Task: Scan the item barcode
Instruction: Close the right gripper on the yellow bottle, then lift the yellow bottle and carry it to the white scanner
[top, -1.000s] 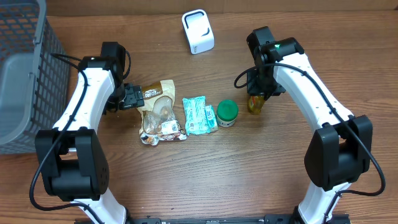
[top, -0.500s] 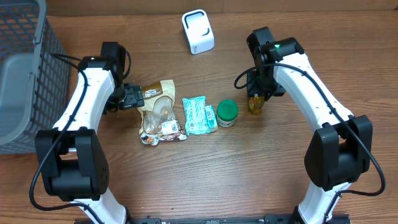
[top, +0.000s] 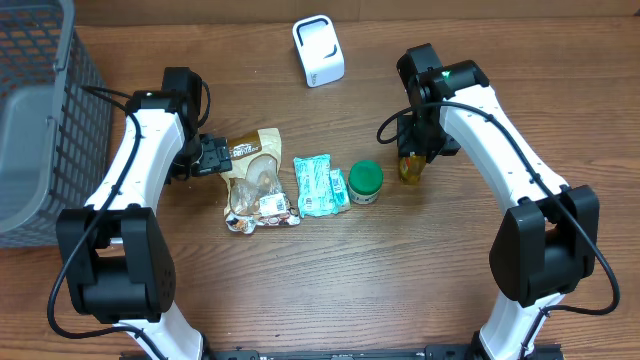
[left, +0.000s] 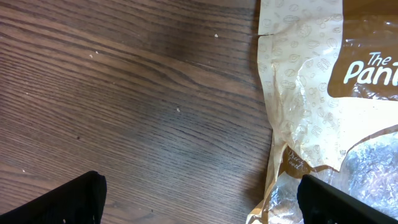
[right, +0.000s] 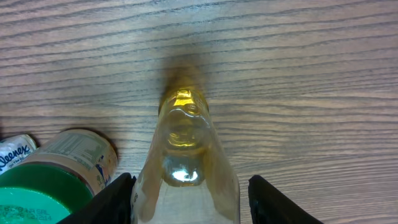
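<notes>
Bottle (top: 411, 168) of yellow liquid appears to stand upright, right of the table's (top: 330, 290) middle and well apart from its right edge. Right gripper (top: 415, 150) sits over it, one finger on each side. In the right wrist view a thin strip of wood grain shows between the bottle (right: 186, 155) and one finger (right: 273, 199), so the jaws are spread and not clamped.

Green-lidded jar (top: 365, 182) is just beside the bottle on its left, apart from it. Tissue pack (top: 320, 186) touches the jar's left side. Snack bag (top: 258, 180) follows, completing a row across the middle of the table.

Left gripper (top: 210, 157) is at the bag's left edge with fingers spread wide. In the left wrist view the bag's edge (left: 298, 93) lies toward one finger (left: 329, 199), with bare wood across the rest of the gap.

White scanner (top: 318, 50) sits near the far edge, with bare wood between it and the row. Grey basket (top: 40, 120) fills the far left corner. Bare wood runs from the row to the near edge.
</notes>
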